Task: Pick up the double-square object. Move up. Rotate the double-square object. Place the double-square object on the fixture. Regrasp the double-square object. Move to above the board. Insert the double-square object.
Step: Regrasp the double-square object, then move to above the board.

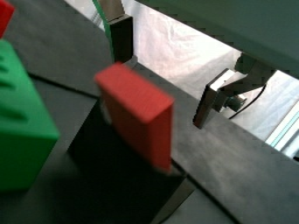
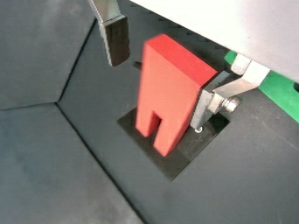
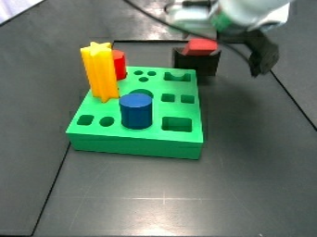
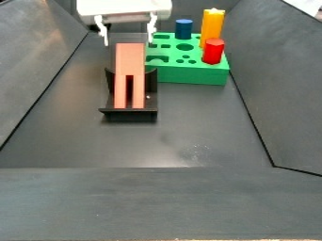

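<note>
Resting on the fixture (image 4: 128,111), double-square object (image 4: 128,73) leaning, gripper (image 4: 124,34) above its upper end, fingers (image 2: 114,39) spread apart, not touching it, board (image 4: 189,61) just beside with pegs.

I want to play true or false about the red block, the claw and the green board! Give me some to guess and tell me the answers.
1. The double-square object rests on the fixture. True.
2. The gripper is squeezing the red block. False: its fingers stand open on either side, not touching it.
3. A blue cylinder stands in the board. True.
4. The yellow peg lies flat on the floor. False: it stands upright in the board.
5. The red block is already in the board. False: it is apart from the board, on the fixture.
</note>
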Tool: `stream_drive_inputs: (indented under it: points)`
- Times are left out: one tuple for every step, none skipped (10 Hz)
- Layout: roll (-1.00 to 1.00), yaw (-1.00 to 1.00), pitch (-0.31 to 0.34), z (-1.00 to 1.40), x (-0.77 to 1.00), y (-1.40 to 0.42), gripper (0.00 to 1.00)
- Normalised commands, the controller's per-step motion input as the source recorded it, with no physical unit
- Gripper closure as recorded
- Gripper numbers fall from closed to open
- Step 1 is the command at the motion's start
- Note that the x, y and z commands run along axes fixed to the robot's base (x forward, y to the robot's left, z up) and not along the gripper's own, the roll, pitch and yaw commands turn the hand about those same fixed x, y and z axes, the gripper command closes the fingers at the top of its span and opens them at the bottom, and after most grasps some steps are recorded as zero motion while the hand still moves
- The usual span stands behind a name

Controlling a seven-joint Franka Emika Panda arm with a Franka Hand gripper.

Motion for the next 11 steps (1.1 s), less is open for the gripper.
stream_drive_inputs:
  points:
    - [0.06, -0.04, -0.03, -0.45, 0.07, 0.01, 0.0]
    - [0.07, -0.04, -0.018, -0.33, 0.07, 0.0, 0.0]
    - [0.0, 0.0, 0.0, 0.0, 0.0, 0.0, 1.0]
    - [-0.51, -0.32, 0.286, 1.0, 0.05, 0.12, 1.0]
    - [-0.51, -0.29, 0.288, 1.0, 0.05, 0.12, 1.0]
    - [-0.43, -0.14, 0.271, 1.0, 0.04, 0.11, 1.0]
    - [-0.37, -0.07, 0.249, 1.0, 0.03, 0.11, 1.0]
    - [-0.24, 0.03, 0.204, 1.0, 0.02, 0.1, 1.0]
    - [-0.17, 0.07, 0.18, 1.0, 0.02, 0.1, 1.0]
    - [-0.1, 0.1, 0.15, 1.0, 0.02, 0.09, 1.0]
    - [-0.08, 0.11, 0.138, 1.0, 0.02, 0.09, 1.0]
